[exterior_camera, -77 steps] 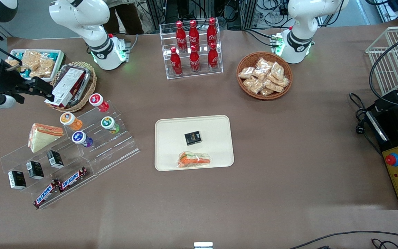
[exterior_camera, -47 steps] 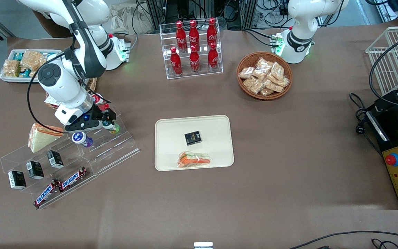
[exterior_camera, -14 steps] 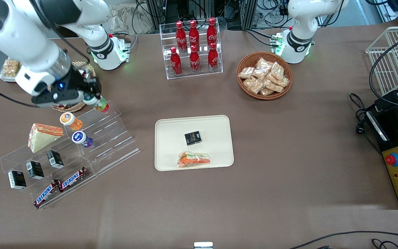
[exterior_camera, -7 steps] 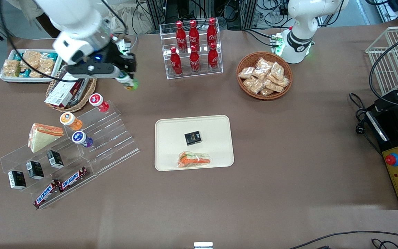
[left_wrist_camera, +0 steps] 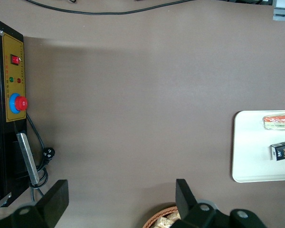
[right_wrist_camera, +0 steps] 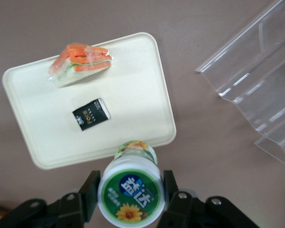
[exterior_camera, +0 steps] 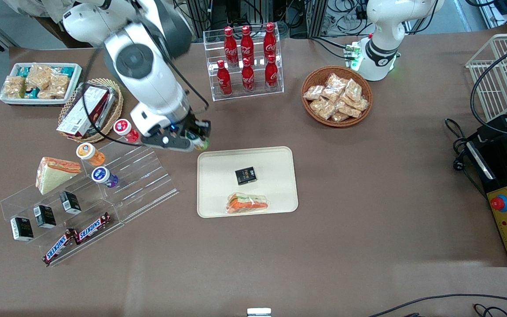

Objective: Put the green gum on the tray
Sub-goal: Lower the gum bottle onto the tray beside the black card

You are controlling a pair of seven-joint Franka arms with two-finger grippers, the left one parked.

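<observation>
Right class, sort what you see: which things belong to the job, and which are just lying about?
In the job:
- small green gum bottle with white lid, held in the gripper above the tray's edge
- flat cream rectangular tray

Lying about:
- black packet on the tray
- wrapped sandwich on the tray
- red cola bottles

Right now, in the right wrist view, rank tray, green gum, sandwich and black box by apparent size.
1. Tray, clearly largest.
2. Green gum, held in the gripper above the tray's edge; nearness to the camera inflates it.
3. Sandwich, clearly smaller than the gum.
4. Black box, smallest.
</observation>
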